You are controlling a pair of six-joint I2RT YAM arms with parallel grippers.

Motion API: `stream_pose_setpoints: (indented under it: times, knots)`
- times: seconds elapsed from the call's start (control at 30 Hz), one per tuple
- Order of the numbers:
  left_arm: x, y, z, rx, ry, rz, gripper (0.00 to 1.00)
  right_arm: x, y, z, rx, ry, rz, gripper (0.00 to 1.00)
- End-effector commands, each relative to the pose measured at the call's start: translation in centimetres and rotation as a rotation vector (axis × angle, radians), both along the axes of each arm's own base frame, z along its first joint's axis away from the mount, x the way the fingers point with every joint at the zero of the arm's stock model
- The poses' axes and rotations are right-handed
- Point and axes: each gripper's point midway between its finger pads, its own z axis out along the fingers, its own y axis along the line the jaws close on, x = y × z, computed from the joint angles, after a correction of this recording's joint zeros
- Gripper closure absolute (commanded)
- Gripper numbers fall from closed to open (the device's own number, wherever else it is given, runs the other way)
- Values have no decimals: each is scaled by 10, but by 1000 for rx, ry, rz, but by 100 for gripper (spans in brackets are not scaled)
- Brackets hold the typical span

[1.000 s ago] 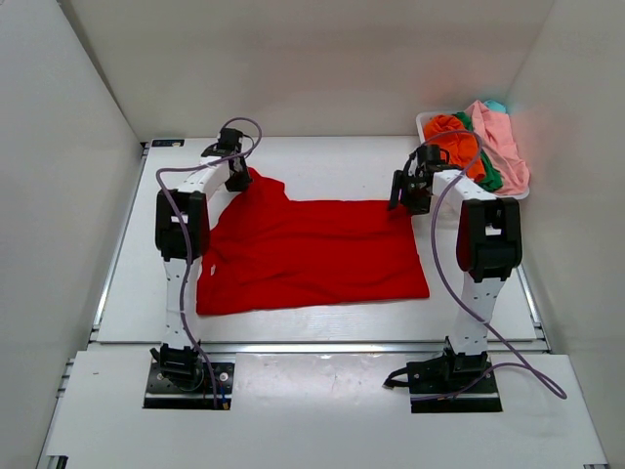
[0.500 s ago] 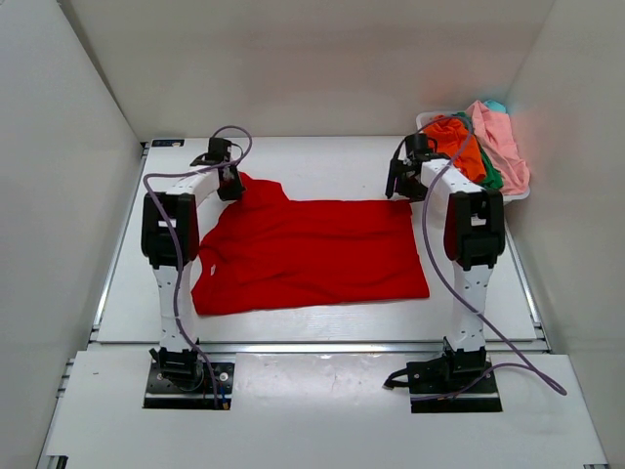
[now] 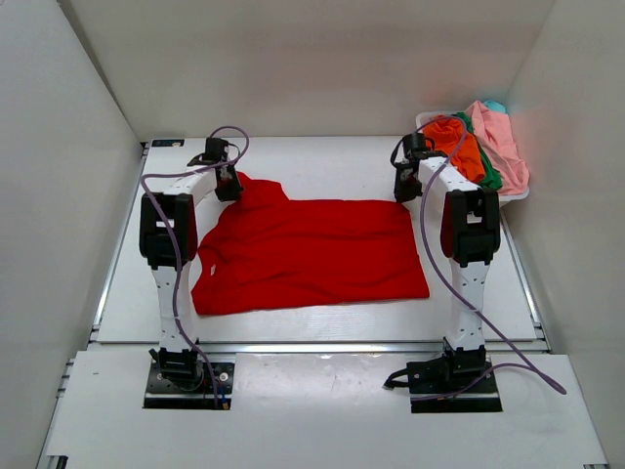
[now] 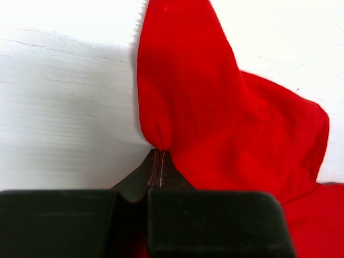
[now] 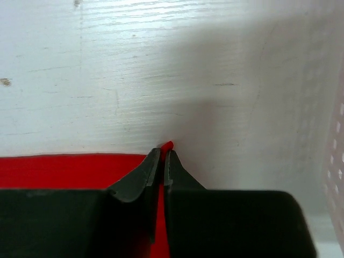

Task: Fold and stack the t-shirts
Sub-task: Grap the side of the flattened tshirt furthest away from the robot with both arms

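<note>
A bright red t-shirt [image 3: 312, 252] lies spread flat across the middle of the table. My left gripper [image 3: 229, 188] is at its far left corner, shut on a pinched fold of the red cloth [image 4: 161, 137]. My right gripper [image 3: 405, 192] is at the far right corner, shut on the shirt's edge, a red tip [image 5: 167, 144] poking out between the fingers. Orange [image 3: 457, 145], green [image 3: 488, 178] and pale pink [image 3: 502, 142] t-shirts are heaped at the back right, with a bit of teal [image 3: 496, 105] behind them.
A white plastic basket [image 3: 426, 121] at the back right corner holds the heap of shirts; its wall [image 5: 336, 150] shows at the right edge of the right wrist view. White walls enclose the table on three sides.
The right gripper moved to the shirt's far right corner and shut on the cloth edge. The left arm pulled its corner slightly farther left.
</note>
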Motion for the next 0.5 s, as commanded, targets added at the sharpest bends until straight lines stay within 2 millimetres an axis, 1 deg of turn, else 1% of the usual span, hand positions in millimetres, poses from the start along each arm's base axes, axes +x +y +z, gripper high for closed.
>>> stream_pose_setpoints:
  times: [0.0, 0.03, 0.07, 0.1, 0.13, 0.17, 0.2, 0.23, 0.27, 0.3, 0.33, 0.37, 0.4, 0.43, 0.47]
  knots:
    - [14, 3, 68, -16, -123, -7, 100, 15, 12, 25, 34, -76, 72, 100]
    - [15, 6, 77, -27, -139, -2, 100, 21, 10, 33, 45, -103, 85, 99]
    - [14, 10, 80, -38, -142, 2, 100, 24, 11, 42, 56, -126, 94, 100]
    - [15, 5, 91, -55, -165, -10, 100, 27, 11, 47, 69, -144, 100, 100]
    - [16, 7, 101, -68, -185, -8, 100, 32, 8, 56, 78, -172, 98, 100]
    - [16, 9, 105, -79, -196, -10, 100, 34, 11, 63, 98, -189, 117, 100]
    - [15, 10, 114, -80, -213, -14, 100, 35, 11, 67, 120, -203, 125, 100]
    - [14, 11, 121, -88, -228, -18, 100, 38, 11, 77, 138, -230, 132, 100]
    - [11, 11, 124, -86, -227, -21, 100, 38, 11, 81, 149, -239, 132, 100]
    - [11, 15, 130, -87, -236, -18, 100, 39, 7, 82, 151, -244, 130, 100]
    - [7, 13, 130, -90, -233, -26, 100, 37, 8, 91, 161, -258, 139, 100]
    - [4, 14, 134, -94, -238, -28, 100, 36, 7, 97, 159, -271, 138, 100]
    - [1, 16, 134, -91, -238, -25, 100, 33, 6, 101, 170, -276, 139, 100]
    - [-2, 16, 138, -92, -245, -27, 100, 31, 6, 99, 170, -273, 144, 100]
    - [-7, 18, 141, -86, -247, -31, 100, 27, 6, 103, 172, -280, 150, 100]
